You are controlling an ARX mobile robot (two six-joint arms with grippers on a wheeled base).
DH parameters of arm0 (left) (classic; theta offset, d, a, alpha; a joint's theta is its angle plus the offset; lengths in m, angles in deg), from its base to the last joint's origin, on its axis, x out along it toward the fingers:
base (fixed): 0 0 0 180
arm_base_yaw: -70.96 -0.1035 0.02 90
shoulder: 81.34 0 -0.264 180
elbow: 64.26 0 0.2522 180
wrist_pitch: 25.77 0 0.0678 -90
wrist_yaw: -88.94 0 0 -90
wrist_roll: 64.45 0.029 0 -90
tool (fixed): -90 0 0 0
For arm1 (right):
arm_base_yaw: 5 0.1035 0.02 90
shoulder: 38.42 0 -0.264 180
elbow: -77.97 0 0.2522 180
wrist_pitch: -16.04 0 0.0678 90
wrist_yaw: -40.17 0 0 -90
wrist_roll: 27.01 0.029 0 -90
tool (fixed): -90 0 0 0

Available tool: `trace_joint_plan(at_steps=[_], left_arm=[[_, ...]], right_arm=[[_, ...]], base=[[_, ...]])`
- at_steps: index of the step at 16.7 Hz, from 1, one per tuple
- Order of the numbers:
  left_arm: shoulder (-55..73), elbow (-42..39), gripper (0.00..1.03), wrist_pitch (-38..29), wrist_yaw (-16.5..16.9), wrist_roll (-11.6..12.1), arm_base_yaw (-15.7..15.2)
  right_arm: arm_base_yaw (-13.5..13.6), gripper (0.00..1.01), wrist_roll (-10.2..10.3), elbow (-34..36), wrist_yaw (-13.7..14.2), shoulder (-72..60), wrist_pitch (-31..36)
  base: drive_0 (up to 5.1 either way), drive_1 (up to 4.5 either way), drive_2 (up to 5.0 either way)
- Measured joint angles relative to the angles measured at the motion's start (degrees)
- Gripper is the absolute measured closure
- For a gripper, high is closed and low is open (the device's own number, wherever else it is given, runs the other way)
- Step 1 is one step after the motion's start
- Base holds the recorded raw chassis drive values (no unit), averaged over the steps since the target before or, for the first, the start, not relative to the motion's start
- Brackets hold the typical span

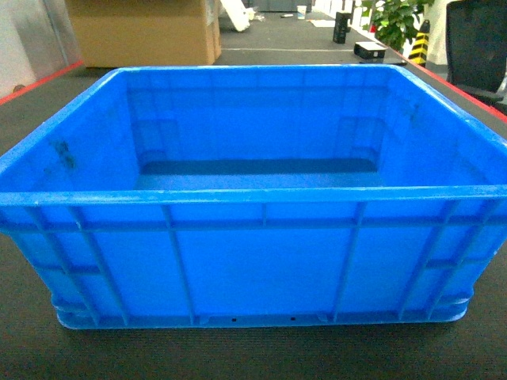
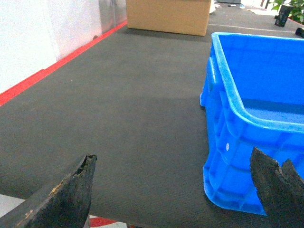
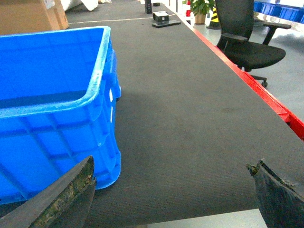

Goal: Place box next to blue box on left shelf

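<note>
The box (image 1: 253, 261) is a large bright-blue crate with ribbed walls and a thick rim. It stands empty on a dark matted table (image 1: 238, 356), filling the head view. My left gripper (image 2: 172, 154) hovers open over the mat to the left of the box (image 2: 256, 71), its right finger (image 2: 275, 185) in front of the box's near-left corner. My right gripper (image 3: 171, 162) is open to the right of the box (image 3: 47, 71), with nothing between its fingers. Neither gripper shows in the head view. The left shelf and the other blue box are out of view.
A big cardboard carton (image 1: 142, 32) stands at the table's far left end. A small black device (image 1: 369, 51) lies at the far right. Red strips edge the table (image 3: 285, 116). A black office chair (image 3: 247, 42) and a potted plant (image 1: 396, 20) stand beyond the right edge.
</note>
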Motion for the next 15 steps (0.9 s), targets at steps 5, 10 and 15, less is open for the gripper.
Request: trace_joint_plan(at_steps=[5,10,15], left_arm=[[18.0,4.2,0.05,-16.2,2.1,0.0,-2.2],[55.4,24.9,0.05,-32.1,3.8,0.4,0.9],[76.1,39.2,0.05,-24.0,4.1,-0.5,2.3]], right_arm=[[-0.8,0.03,0.6,-6.6,-3.3,-17.7,13.6],[1.9,0.03,-0.7,-26.2,-7.1,-51.7,20.6],[1.2,0.03,2.3,-46.7,-12.2,-77.9,13.8]], base=[[0.0,0.0,0.0],[0.0,0.0,0.0],[0.0,0.0,0.0]])
